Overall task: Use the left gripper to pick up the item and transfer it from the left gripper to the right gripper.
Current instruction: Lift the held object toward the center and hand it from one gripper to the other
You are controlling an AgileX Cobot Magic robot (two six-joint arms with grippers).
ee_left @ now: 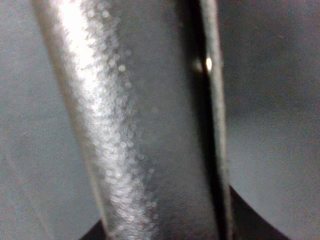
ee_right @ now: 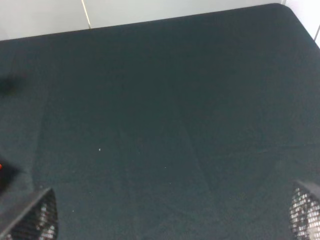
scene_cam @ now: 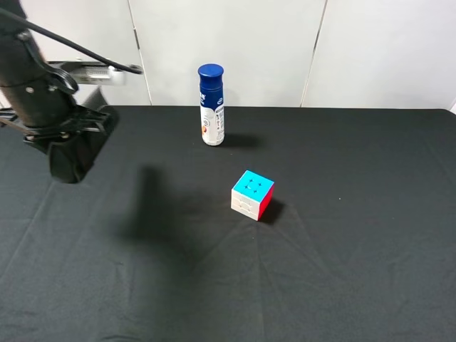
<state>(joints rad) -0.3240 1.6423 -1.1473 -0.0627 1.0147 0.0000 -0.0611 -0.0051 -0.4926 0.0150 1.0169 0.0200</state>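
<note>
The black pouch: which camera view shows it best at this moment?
The exterior high view: the pouch hangs from the left hand, above the table. The left wrist view shows only its blurred grainy surface, very close. The right wrist view does not show it.

A robot test bench in a lab-like room.
Black cloth (scene_cam: 356, 285) covers the whole table, and plain white wall panels (scene_cam: 228, 43) with thin seams stand behind it. A black robot arm (scene_cam: 35, 92) with a trailing cable hangs over one side. A blue-capped bottle (scene_cam: 211, 107) and a colourful puzzle cube (scene_cam: 252, 194) stand on the cloth.
</note>
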